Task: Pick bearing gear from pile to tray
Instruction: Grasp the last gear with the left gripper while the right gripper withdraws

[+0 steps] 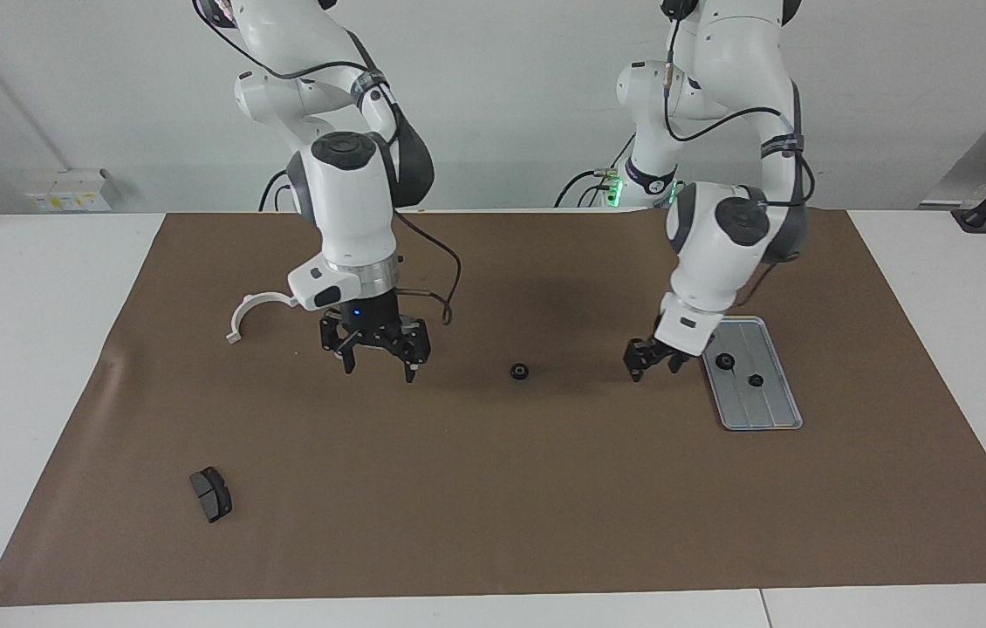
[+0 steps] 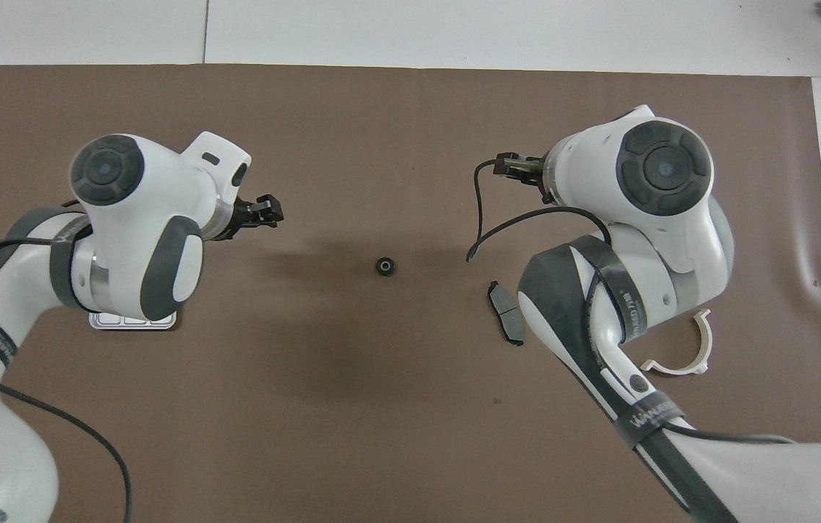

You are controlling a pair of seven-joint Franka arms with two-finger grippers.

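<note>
Left gripper (image 1: 652, 362) empty, fingers spread, over mat just beside tray (image 1: 774, 413) | two gears in tray | right gripper (image 1: 378, 356) wide open, empty | loose gear (image 1: 519, 372) on mat between both grippers

We count three small black gears: one loose on the brown mat (image 1: 493, 523) at the frame's middle (image 1: 519, 372), two lying in the tray at the right (image 1: 726, 362) (image 1: 755, 380). There is one metal tray (image 1: 772, 410). We see two dark wedge pads, one at the lower left (image 1: 211, 494), the other at the overhead frame's middle right (image 2: 506, 312). One white curved bracket (image 1: 253, 311) lies at the left. Two robot arms stand over the worktop (image 1: 30, 349).
</note>
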